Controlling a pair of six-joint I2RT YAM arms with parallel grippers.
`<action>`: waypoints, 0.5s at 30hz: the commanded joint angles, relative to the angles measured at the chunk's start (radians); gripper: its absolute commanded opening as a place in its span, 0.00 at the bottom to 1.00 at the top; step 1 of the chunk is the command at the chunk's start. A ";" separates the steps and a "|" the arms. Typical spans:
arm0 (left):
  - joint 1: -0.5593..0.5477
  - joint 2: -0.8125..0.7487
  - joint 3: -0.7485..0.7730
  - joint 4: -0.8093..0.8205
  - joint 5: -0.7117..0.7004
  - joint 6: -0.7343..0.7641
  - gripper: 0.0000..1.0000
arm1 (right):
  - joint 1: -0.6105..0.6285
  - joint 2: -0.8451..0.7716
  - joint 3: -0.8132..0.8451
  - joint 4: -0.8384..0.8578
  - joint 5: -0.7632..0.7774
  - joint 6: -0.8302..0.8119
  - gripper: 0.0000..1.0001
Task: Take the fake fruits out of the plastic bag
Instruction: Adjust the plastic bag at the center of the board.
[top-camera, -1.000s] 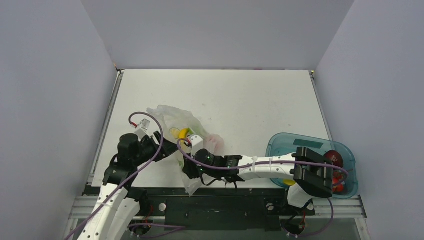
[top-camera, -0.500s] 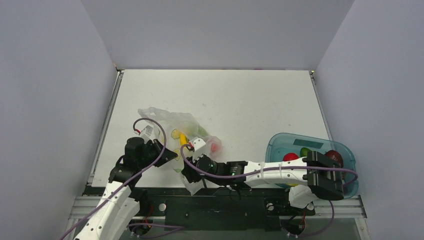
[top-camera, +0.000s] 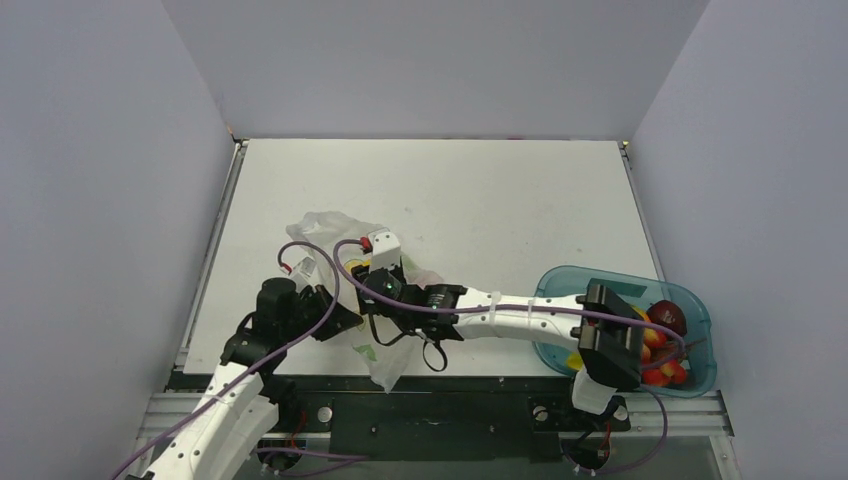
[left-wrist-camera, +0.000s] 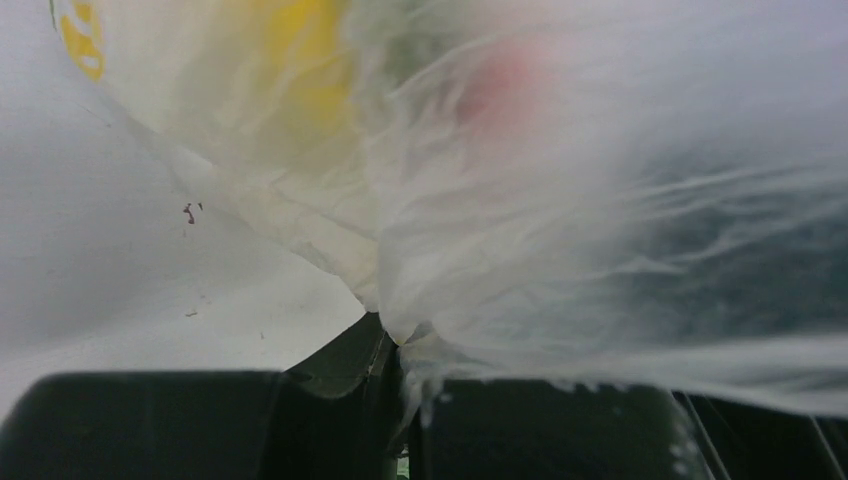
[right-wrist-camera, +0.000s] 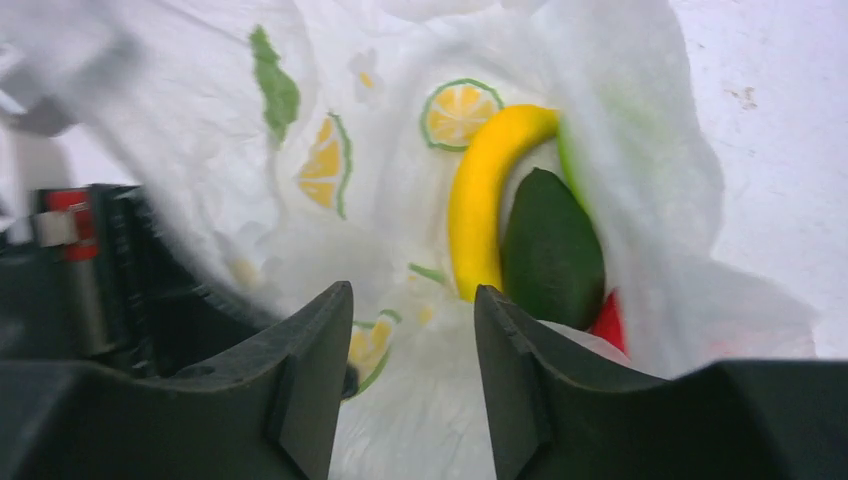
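Note:
The plastic bag (top-camera: 325, 228) lies crumpled at the table's near left. My left gripper (left-wrist-camera: 402, 352) is shut on a pinched fold of its film (left-wrist-camera: 600, 200); yellow and red blurs show through above. My right gripper (right-wrist-camera: 412, 295) hangs open just over the bag (right-wrist-camera: 640, 150), with nothing between its fingers. Ahead of them, inside the film, lie a yellow banana (right-wrist-camera: 480, 200), a dark green piece (right-wrist-camera: 552, 250) and a bit of a red one (right-wrist-camera: 608, 322). Yellow-green slices (right-wrist-camera: 458, 112) show flat against the film. In the top view the right gripper (top-camera: 393, 268) is over the bag's middle and the left gripper (top-camera: 345, 322) at its near edge.
A teal translucent tray (top-camera: 560, 280) stands at the near right and holds red fruits (top-camera: 662, 372) and a yellow one. The right arm stretches across the near table from there. A tail of the bag (top-camera: 385, 365) hangs toward the front edge. The left gripper's black body (right-wrist-camera: 100, 270) sits close on the left.
The left gripper closed on the bag film and drew back toward the near edge. The right gripper rose over the bag's middle and opened wider. The bag shifted with them.

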 joint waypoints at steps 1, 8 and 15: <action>-0.025 -0.006 0.020 0.082 0.070 -0.031 0.00 | -0.028 0.057 0.064 -0.161 0.122 -0.022 0.47; -0.050 -0.050 0.015 0.195 0.150 -0.104 0.00 | -0.081 0.102 0.067 -0.283 0.156 -0.051 0.51; -0.051 -0.038 0.017 0.210 0.144 -0.106 0.00 | -0.101 0.078 0.037 -0.417 0.222 0.026 0.52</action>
